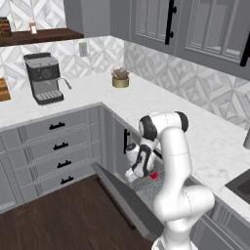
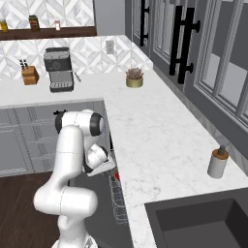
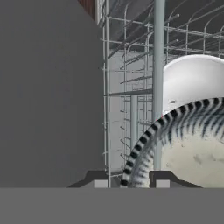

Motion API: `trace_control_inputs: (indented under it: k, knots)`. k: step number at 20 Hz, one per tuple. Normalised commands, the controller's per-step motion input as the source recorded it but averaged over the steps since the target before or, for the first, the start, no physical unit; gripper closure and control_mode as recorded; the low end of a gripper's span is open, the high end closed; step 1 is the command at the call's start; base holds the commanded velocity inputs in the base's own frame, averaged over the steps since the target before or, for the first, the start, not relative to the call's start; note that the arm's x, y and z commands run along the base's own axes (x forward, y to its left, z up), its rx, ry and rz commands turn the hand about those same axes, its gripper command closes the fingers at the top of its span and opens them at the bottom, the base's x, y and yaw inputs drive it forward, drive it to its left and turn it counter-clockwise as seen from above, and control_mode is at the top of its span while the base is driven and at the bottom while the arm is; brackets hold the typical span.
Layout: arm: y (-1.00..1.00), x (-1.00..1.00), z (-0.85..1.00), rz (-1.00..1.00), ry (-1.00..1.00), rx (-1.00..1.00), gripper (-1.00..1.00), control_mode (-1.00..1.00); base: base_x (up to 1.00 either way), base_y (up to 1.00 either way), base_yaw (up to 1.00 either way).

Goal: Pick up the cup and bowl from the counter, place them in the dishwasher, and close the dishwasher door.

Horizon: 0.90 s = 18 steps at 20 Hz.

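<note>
The fingers [image 3: 131, 183] straddle the bowl's [image 3: 192, 148] striped rim, slightly spread, so whether they grip it I cannot tell. The bowl sits in the dishwasher [image 3: 131, 87] rack against the white-mouthed cup [image 3: 192, 78]. Open fully, then lift straight clear of the wires.

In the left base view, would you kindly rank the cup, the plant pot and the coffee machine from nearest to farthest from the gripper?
1. The cup, red, in the dishwasher rack right beside the gripper.
2. The plant pot, on the counter's back corner, above the arm.
3. The coffee machine, far left along the counter.
</note>
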Motion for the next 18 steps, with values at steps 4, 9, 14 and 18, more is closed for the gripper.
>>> trace_control_inputs:
  k: [4, 9, 14, 18]
  knots:
    - [-0.01, -0.10, -0.20, 0.00, -0.05, 0.00, 1.00, -1.00, 0.00, 0.00, 0.00]
    - [-0.14, -0.33, 0.30, -0.03, -0.20, 0.00, 1.00, -1.00, 0.00, 0.00, 0.00]
    - [-0.68, 0.00, 0.02, -0.08, -0.04, 0.00, 1.00, -1.00, 0.00, 0.00, 0.00]
    - [-0.90, -0.32, -0.08, -0.10, 0.00, 0.00, -1.00, -1.00, 0.00, 0.00, 0.00]
